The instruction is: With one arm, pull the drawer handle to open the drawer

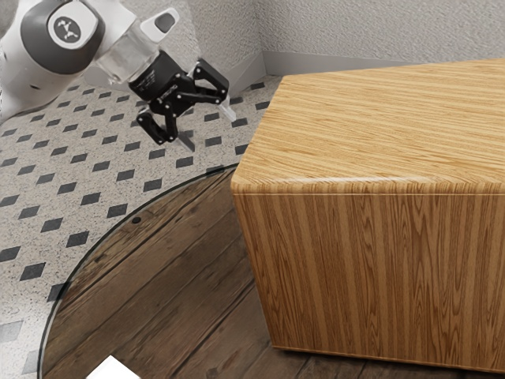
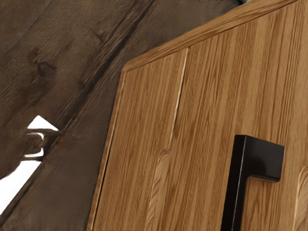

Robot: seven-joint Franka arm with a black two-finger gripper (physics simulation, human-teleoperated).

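The drawer handle (image 2: 250, 178) is a black, square-cornered bar standing off the pale oak drawer front (image 2: 202, 120). In the wrist view it lies ahead of the hand and off to one side, not yet centred. That front appears to be the face of the wooden cabinet (image 1: 379, 260) turned toward the arm, at the exterior view's left. A thin seam (image 2: 180, 91) runs through the wood near the handle; whether it marks the drawer's edge I cannot tell.

The tool (image 1: 209, 129) hangs well apart from the cabinet, up at the exterior view's left. Its two fingers are spread wide and have hold of nothing.

The step in hand looks like the approach. To do it well, the hand should come level with the bar and square to the drawer front. The open fingers should pass one on each side of the bar before closing. The pull should then go straight out from the face, since a slanted pull could jam the drawer or slip off the bar.

The cabinet sits on a dark round wooden desk (image 1: 158, 292), with tiled floor (image 1: 79, 158) beyond. A small white object (image 1: 114, 369) lies at the desk's near edge, well away from the path. Nothing stands between tool and handle.
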